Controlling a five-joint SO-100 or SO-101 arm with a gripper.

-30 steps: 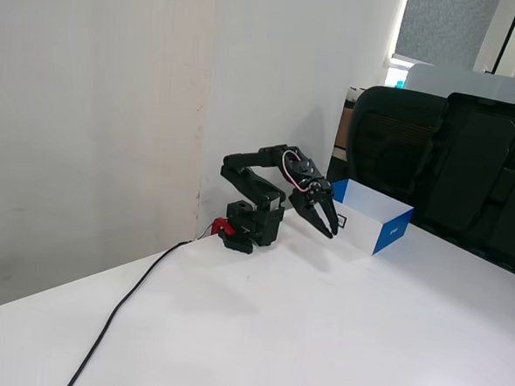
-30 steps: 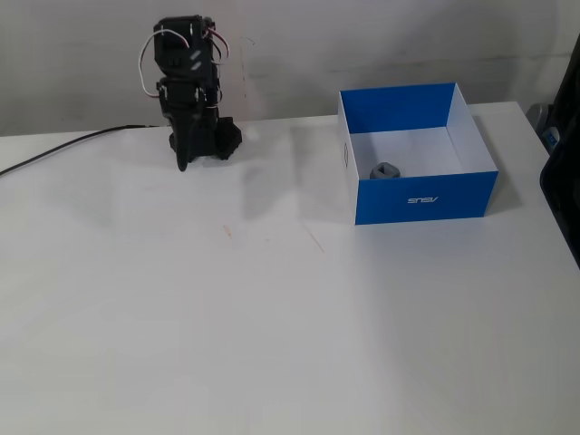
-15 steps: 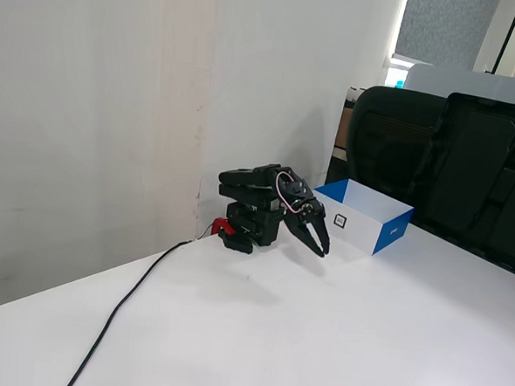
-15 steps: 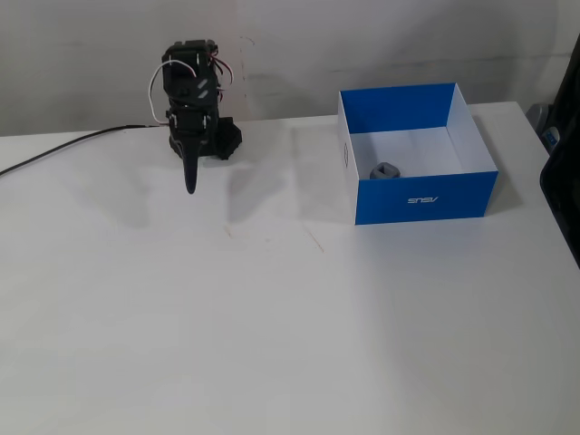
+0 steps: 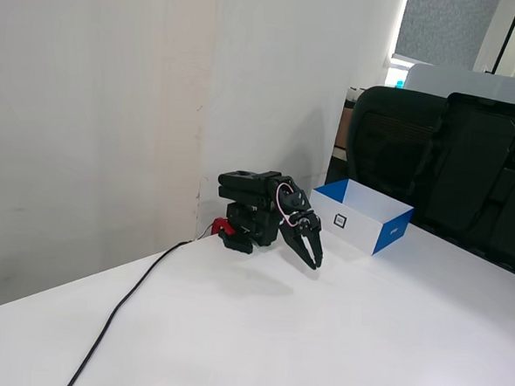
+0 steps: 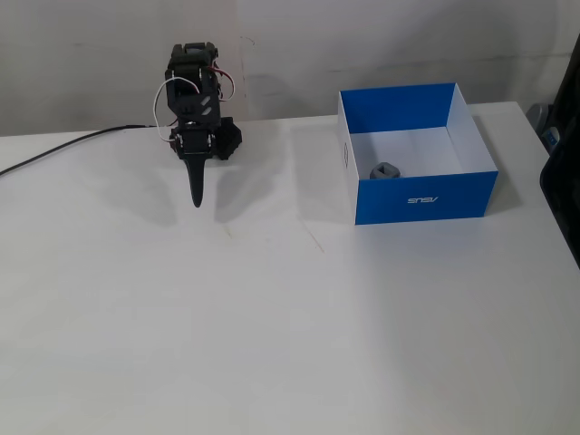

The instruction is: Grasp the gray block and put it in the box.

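Item one: your gripper (image 6: 197, 201), folded back near the arm's base, tip down just over the table (image 6: 272, 326), fingers closed together, holding nothing. Item two: the gray block (image 6: 388, 170), lying inside the box (image 6: 426, 197), well apart from your gripper.

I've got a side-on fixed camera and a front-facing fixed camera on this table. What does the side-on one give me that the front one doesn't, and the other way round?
Only the side-on fixed view clearly shows the black chairs behind the table, the red part at the arm's base and the small black square mark on the box's white side.

Only the front fixed view looks into the box and shows the gray block lying inside, near its front wall.

Both show the folded arm, its pincer pointing down over the table and holding nothing, the box and the black cable.
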